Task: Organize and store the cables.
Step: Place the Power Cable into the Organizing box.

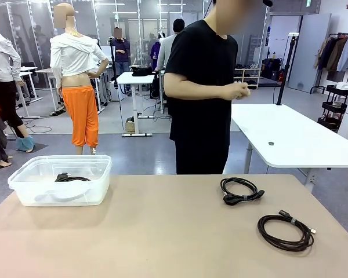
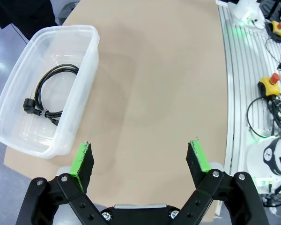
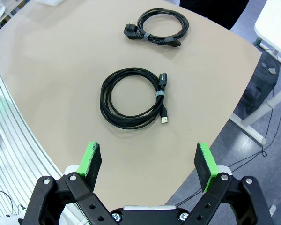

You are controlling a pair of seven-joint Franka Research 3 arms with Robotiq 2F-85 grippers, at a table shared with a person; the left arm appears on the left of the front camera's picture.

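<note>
Left gripper and right gripper gape wide, both empty. Lower right on the table lie the near cable and the far cable. A third cable sits in the clear tub at left.

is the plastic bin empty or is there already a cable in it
Not empty. The clear bin holds one coiled black cable, lying flat on its bottom with the plug end inside.

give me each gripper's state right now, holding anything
left gripper: open, holding nothing, near the bin
right gripper: open, holding nothing, short of the coiled cables
</note>
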